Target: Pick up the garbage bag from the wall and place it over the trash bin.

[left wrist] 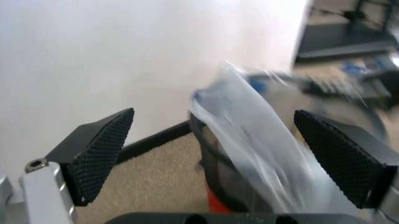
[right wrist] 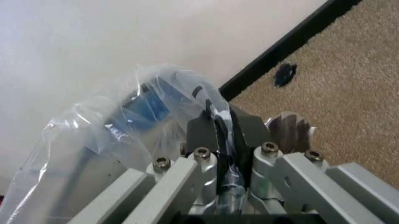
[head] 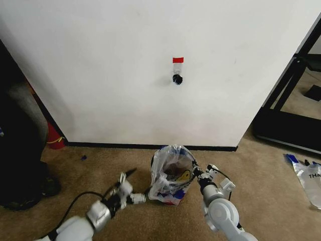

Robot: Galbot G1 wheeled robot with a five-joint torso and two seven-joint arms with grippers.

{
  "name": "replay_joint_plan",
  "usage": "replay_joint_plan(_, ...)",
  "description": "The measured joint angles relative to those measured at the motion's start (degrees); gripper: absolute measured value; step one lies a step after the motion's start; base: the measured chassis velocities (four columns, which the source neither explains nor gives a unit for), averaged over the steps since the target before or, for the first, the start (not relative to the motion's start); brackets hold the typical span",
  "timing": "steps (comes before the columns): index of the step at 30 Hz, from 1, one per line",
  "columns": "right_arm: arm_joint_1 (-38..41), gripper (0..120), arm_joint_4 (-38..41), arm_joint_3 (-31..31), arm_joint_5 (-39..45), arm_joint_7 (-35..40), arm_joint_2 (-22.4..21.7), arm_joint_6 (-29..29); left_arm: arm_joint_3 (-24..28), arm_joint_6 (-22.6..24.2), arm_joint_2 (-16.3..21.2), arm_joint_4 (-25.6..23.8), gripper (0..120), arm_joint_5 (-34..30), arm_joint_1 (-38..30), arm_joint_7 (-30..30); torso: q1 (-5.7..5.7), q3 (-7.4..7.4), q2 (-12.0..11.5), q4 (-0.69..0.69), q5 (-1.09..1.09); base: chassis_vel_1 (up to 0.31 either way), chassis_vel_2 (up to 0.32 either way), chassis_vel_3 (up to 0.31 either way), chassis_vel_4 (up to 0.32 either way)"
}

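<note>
**Bag draped on the bin, right claw pinching its edge**

Ahead of you stands the wall (head: 125, 65), wide and white, with a black baseboard (head: 150, 146) along the carpet (head: 271, 165). High on it, right of centre, you see a short red tape strip (head: 178, 60) with the black hook (head: 177, 79) just below, bare. At the far left a red fire extinguisher (head: 54, 138) stands by the baseboard, and on the carpet at the far right lies another clear-and-blue plastic bag (head: 307, 178).

Near you, at the foot of the wall, sits the trash bin (head: 170, 173), and the garbage bag (head: 168, 175) is draped over and around it, its clear film bulging above the rim.

Your right gripper (head: 198, 173) is at the bin's right side, its fingers (right wrist: 203, 135) clenched on a fold of the bag. Your left gripper (head: 131, 187) is near the bin's left side, released: its fingers (left wrist: 103, 151) stand wide apart with the bag beyond them, untouched.
</note>
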Motion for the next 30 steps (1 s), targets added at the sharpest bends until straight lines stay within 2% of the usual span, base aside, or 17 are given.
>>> replay_joint_plan(4,0.64,1,-0.09,-1.20,-0.42,-0.46,-0.19,0.03,0.75,13.19,-2.75,-1.97,100,-16.99,-9.14,-5.60,0.01,0.00,0.00,-0.06,0.01,0.000,0.000,0.000,0.000)
replay_joint_plan(5,1.26,1,-0.48,-1.82,-0.41,-0.62,-0.19,0.02,0.40,15.27,-3.04,-2.25,100,-19.34,-9.58,-6.42,0.01,0.00,0.00,-0.02,0.03,0.000,0.000,0.000,0.000)
replay_joint_plan(9,1.95,1,-1.06,-2.50,-0.40,-1.35,-0.08,0.01,0.53,19.61,-3.71,-1.82,100,-24.40,-11.38,-8.25,0.00,0.00,-0.01,0.03,0.01,0.000,0.000,0.000,0.000)
replay_joint_plan(12,1.82,1,-1.36,-2.50,-0.54,-1.76,0.10,0.06,0.89,23.55,-4.27,-0.57,100,-30.48,-12.55,-10.11,0.00,0.00,-0.01,-0.01,0.01,0.000,0.000,0.000,0.000)
replay_joint_plan(19,1.64,1,-1.40,-2.46,-0.77,-1.91,0.13,0.11,-0.09,27.07,-4.38,0.83,94,-35.94,-12.34,-11.74,0.00,0.00,-0.01,0.01,0.01,0.000,0.000,0.000,0.000)
replay_joint_plan(24,1.76,1,-1.30,-2.47,-0.78,-1.87,0.14,0.12,-0.21,28.00,-4.48,1.24,90,-36.63,-11.98,-11.79,0.00,0.00,-0.01,0.00,0.00,0.000,0.000,0.000,0.000)
replay_joint_plan(30,1.78,1,-1.26,-2.45,-0.84,-1.73,0.08,0.10,0.19,28.45,-4.53,1.25,67,-36.82,-11.41,-11.27,0.00,0.00,-0.01,0.00,0.01,0.000,0.000,0.000,0.000)
